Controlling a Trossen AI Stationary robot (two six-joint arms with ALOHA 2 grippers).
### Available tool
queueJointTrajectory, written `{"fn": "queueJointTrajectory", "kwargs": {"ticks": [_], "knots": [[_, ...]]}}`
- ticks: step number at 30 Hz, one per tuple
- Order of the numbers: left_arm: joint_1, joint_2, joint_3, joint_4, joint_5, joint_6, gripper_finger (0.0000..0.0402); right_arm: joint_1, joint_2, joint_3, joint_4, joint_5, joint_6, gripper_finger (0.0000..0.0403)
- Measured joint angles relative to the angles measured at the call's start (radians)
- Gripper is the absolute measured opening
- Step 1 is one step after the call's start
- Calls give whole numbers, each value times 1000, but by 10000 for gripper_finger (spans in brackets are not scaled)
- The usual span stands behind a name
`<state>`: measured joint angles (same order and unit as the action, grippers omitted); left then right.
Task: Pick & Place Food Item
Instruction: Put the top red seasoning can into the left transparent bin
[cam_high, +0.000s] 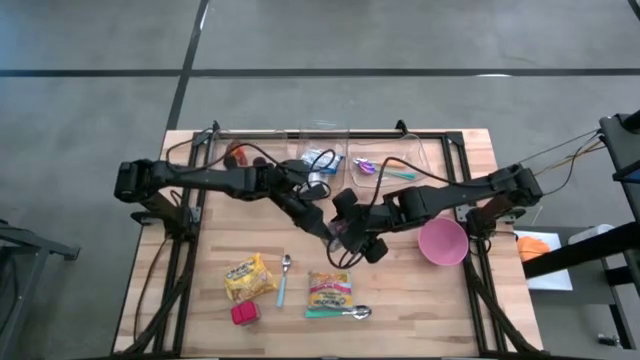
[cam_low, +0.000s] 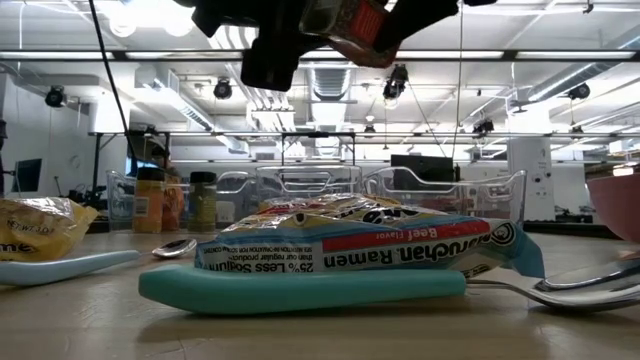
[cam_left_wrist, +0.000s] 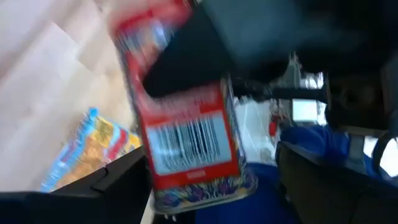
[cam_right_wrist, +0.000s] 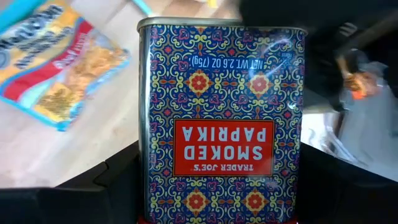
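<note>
While our right fingers (cam_right_wrist: 217, 205) clamp the paprika tin (cam_right_wrist: 221, 118) mid-tabletop (cam_high: 420, 300), our left fingers (cam_left_wrist: 205, 186) stand apart beside it; any knock could drop it.

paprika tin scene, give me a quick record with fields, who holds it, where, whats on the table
held item: smoked paprika tin, in the air over mid-table
right gripper: closed on the tin
left gripper: right beside the tin, fingers open
front of table: two ramen packets, two spoons, small red item
right side: pink bowl
back of table: clear bins
not settled: whether the left fingers touch the tin
</note>
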<state>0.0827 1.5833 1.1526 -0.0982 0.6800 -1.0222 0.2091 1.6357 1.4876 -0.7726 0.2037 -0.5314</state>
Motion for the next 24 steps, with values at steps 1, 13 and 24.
{"fn": "queueJointTrajectory", "kwargs": {"ticks": [1,13,24], "knots": [[-1,0,0,-2,9,0,331,-1,1,8,-1,6,-1,289],[-2,0,0,-3,1,3,273,2,2,29,9,-2,-14,289],[-1,-1,0,-6,5,1,213,5,3,29,21,-15,-20,289]]}}
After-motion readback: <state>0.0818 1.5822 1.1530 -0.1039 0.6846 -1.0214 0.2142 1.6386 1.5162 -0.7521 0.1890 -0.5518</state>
